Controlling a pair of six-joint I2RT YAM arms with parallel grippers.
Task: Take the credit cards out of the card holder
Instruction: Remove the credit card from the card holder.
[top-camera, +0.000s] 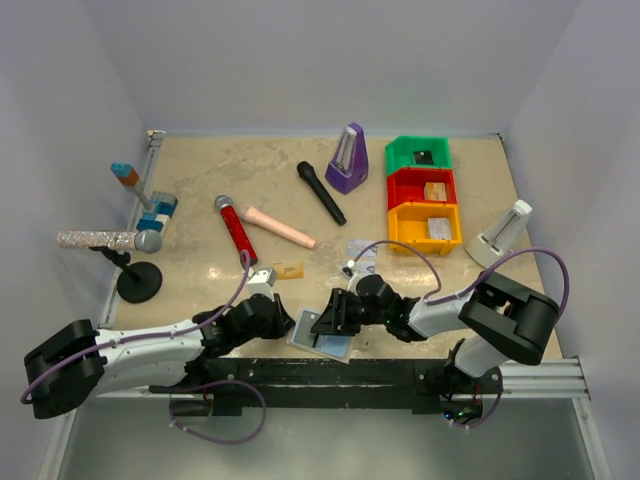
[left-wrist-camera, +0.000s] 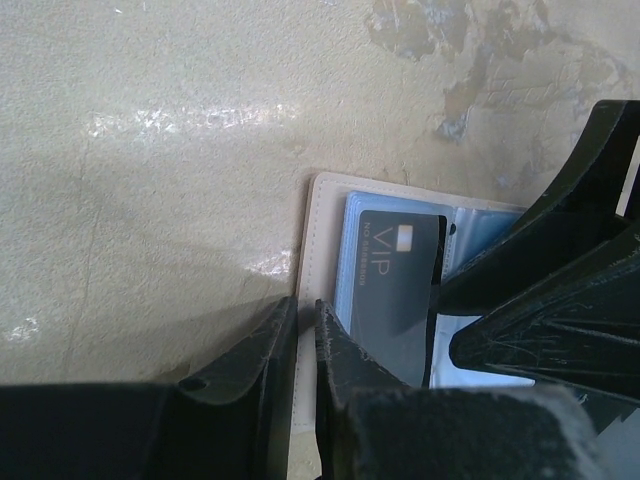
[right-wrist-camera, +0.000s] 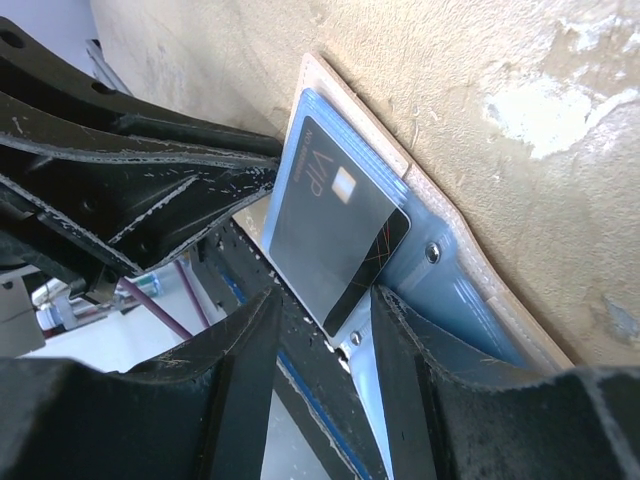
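Watching card holder (left-wrist-camera: 318, 230) lying open at near edge of table (left-wrist-camera: 150, 150), between both grippers. Left gripper (left-wrist-camera: 307, 305) pinching holder's tan border, jaws pressed almost together on it. Right gripper (right-wrist-camera: 325, 300) straddling lower corner of dark VIP card (right-wrist-camera: 335, 215), which is sticking out of blue pocket. Jaws part-spread; they are not squeezing it.
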